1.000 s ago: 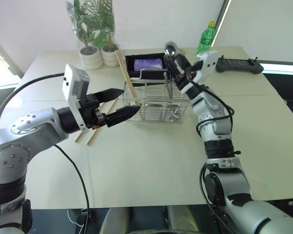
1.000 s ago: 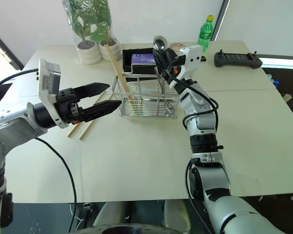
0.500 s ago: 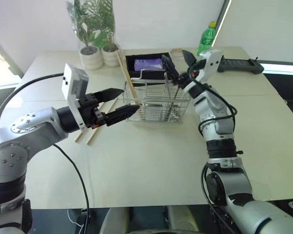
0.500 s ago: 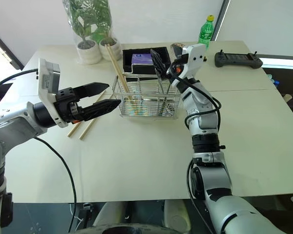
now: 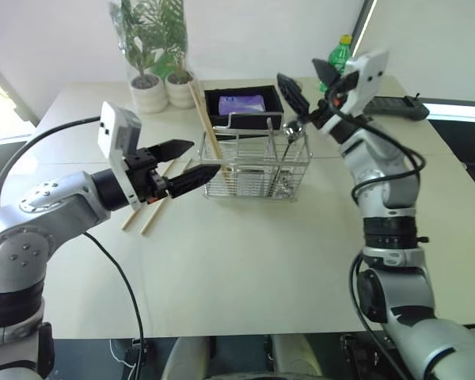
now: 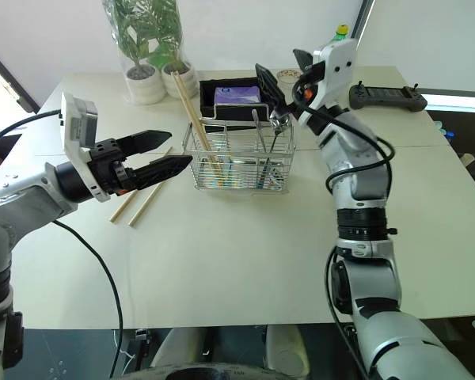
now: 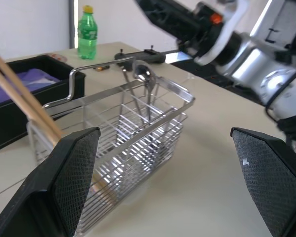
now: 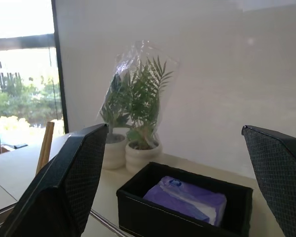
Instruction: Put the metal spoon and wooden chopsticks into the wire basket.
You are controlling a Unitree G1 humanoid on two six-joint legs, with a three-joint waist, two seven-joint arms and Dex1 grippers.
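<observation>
The wire basket [image 5: 257,168] stands mid-table. The metal spoon [image 5: 293,131] stands in the basket's right end, bowl up, and appears in the left wrist view as the spoon [image 7: 143,74]. Two wooden chopsticks [image 5: 209,131] lean in the basket's left end, tips poking out above the rim. Two more chopsticks [image 5: 147,210] lie flat on the table left of it. My right gripper [image 5: 305,79] hovers open and empty above the basket's right end. My left gripper [image 5: 186,162] is open and empty, level, just left of the basket.
A black tray [image 5: 244,103] with a purple item sits right behind the basket. Two potted plants [image 5: 154,83] stand at the back left. A green bottle [image 5: 336,59] and a black controller [image 5: 392,104] are at the back right.
My right gripper let go of the spoon, which now stands in the basket. It opened wide, then rose up and to the right. The left arm stayed put.
</observation>
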